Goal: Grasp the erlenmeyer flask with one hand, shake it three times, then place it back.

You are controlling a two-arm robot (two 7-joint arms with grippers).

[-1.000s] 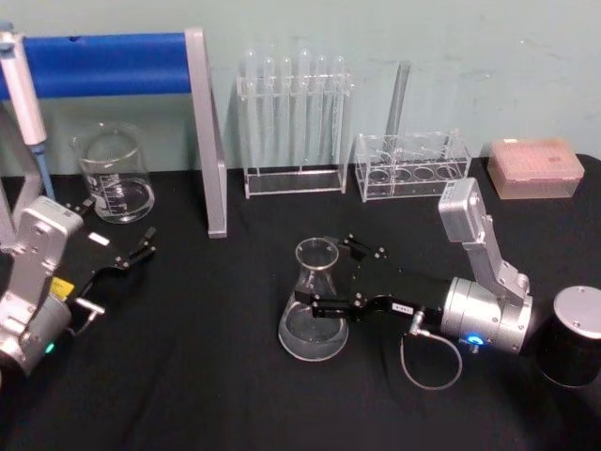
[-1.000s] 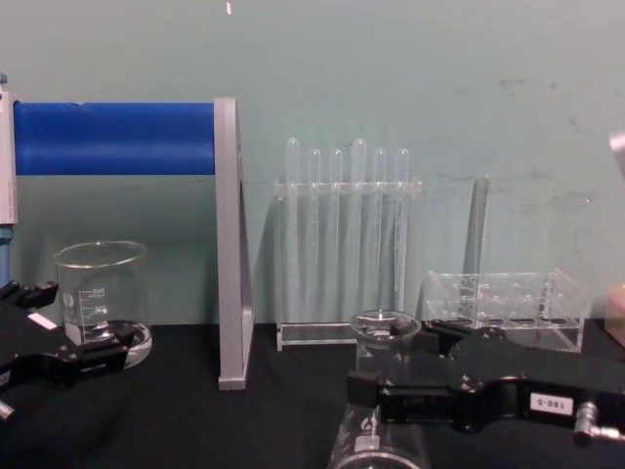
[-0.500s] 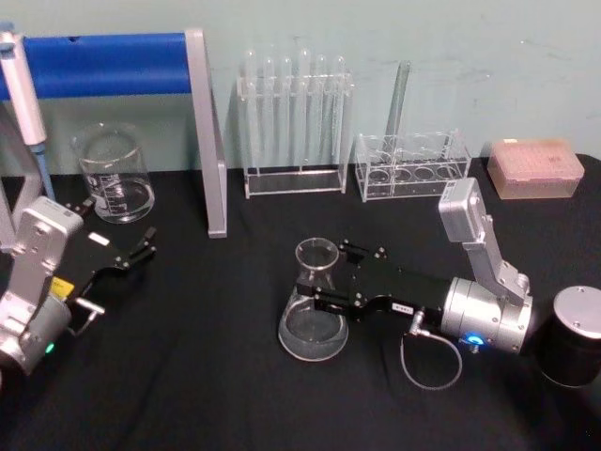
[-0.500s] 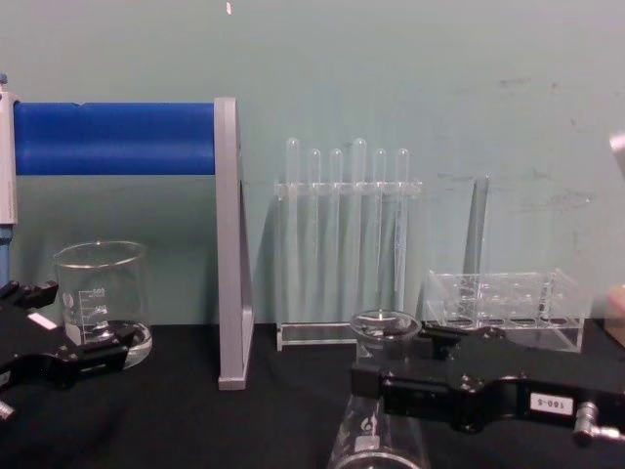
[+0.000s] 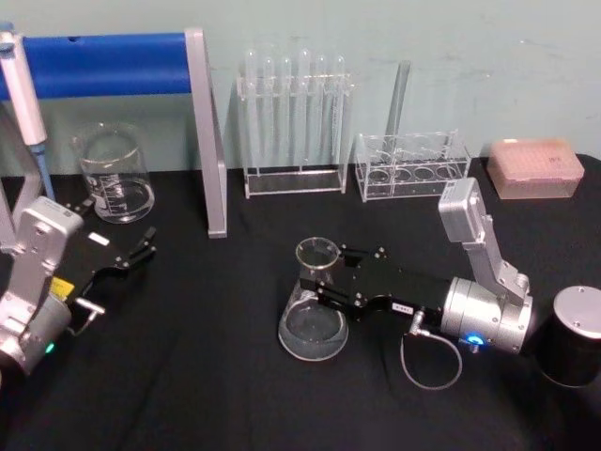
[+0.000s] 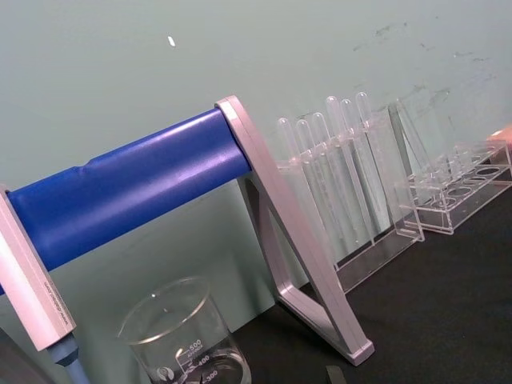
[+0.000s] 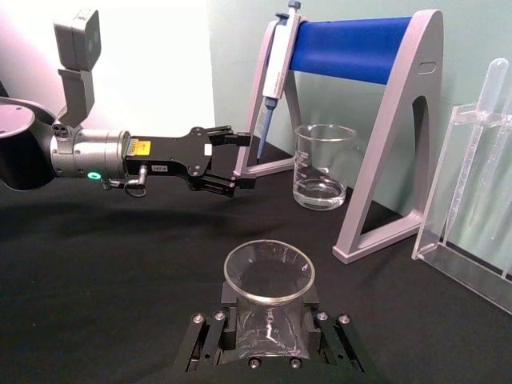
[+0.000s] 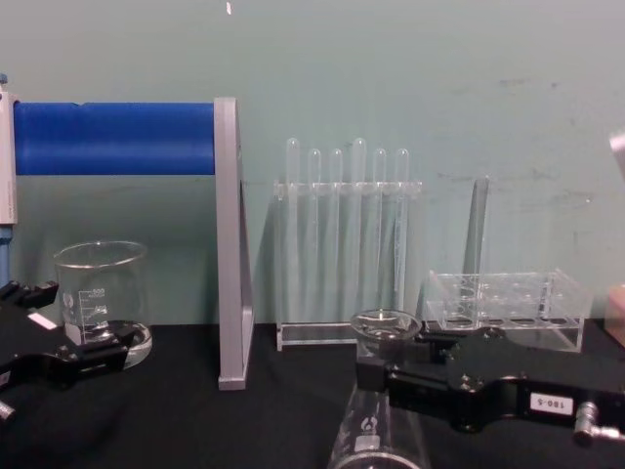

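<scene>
The right gripper (image 5: 319, 286) clasps the upright erlenmeyer flask (image 5: 310, 334) by its neck, fingers reaching in from the right; left gripper (image 5: 144, 246) idles at left, fingers parted

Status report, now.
Right gripper shut on flask neck; flask upright on table. Left gripper open, parked left. Tube rack behind, apart.

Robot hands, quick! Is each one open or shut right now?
Left black gripper: open, holding nothing.
Right black gripper: shut on the neck of the clear glass conical erlenmeyer flask.
</scene>
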